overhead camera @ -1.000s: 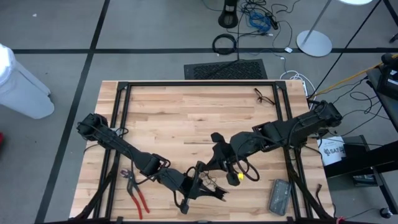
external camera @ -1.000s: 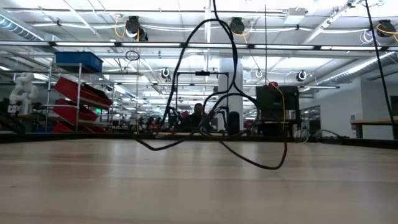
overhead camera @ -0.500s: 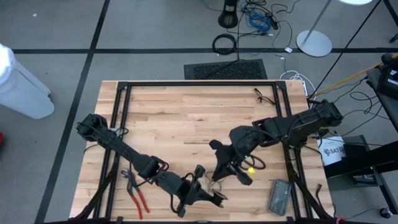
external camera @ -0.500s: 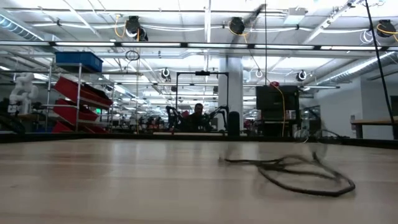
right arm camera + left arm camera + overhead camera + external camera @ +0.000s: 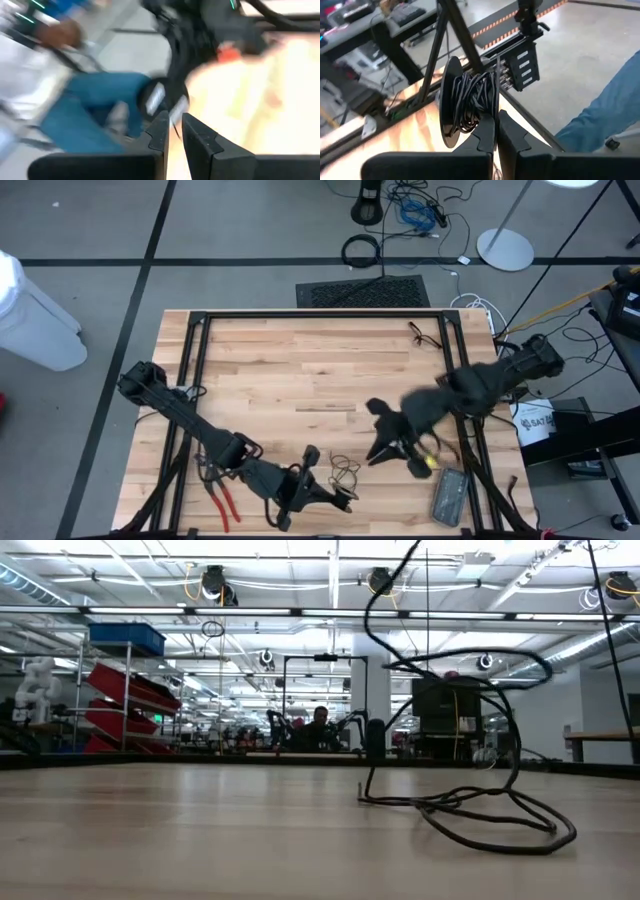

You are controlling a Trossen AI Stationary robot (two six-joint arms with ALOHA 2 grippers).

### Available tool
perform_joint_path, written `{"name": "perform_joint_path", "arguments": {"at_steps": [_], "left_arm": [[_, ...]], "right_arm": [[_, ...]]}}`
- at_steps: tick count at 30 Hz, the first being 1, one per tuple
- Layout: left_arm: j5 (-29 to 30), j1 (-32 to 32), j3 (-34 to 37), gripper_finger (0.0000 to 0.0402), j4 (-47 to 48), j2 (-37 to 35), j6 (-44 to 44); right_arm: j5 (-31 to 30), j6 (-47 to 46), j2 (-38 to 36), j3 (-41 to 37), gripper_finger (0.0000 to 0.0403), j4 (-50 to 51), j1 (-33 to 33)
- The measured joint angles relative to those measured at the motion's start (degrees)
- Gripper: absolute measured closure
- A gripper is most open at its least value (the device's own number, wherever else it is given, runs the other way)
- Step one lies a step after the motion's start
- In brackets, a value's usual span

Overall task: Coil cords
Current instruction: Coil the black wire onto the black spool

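Since the earlier frame the cord (image 5: 343, 471) has dropped to the table's (image 5: 300, 370) near edge and the right gripper (image 5: 385, 452) has pulled away; its fingers stand slightly parted, empty; the left gripper (image 5: 496, 131) is clamped on the cord's spool (image 5: 465, 102); loose loops could snag or unwind if tugged.

Pale wood-block table (image 5: 300, 370) — thin, matt black cord (image 5: 470, 815)
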State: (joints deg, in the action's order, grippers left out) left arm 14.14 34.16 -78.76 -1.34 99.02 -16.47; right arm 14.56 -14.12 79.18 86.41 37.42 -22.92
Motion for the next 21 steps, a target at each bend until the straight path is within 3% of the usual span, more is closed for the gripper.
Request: {"name": "perform_joint_path", "arguments": {"at_steps": [4, 8, 10, 13, 16, 21], "left_arm": [[4.97, 1.03, -0.07, 0.0394, 5.69, -2.7, 4.03], [9.78, 1.5, -0.07, 0.0394, 10.52, -5.72, 10.92], [11.3, 1.5, -0.07, 0.0394, 12.27, -6.55, 13.31], [11.89, 1.52, -0.07, 0.0394, 13.88, -7.03, 14.51], [13.33, 1.53, -0.07, 0.0394, 14.45, -7.2, 14.53], [14.25, 1.5, -0.07, 0.0394, 14.46, -7.34, 12.96]], "right_arm": [[-20.98, -4.55, 0.25, -0.42, 0.0362, 5.69, -8.75], [-40.0, -10.94, 1.95, -5.23, 0.0362, 0.45, -15.55], [-46.15, -13.59, 3.52, -8.47, 0.0362, -3.9, -17.45], [-50.26, -14.93, 6.7, -13.6, 0.0362, -11.92, -18.76], [-50.22, -12.36, 10.08, -18.73, 0.0359, -23.28, -19.13], [-51.28, -9.54, 15.78, -25.23, 0.0318, -41.52, -19.04]]}}
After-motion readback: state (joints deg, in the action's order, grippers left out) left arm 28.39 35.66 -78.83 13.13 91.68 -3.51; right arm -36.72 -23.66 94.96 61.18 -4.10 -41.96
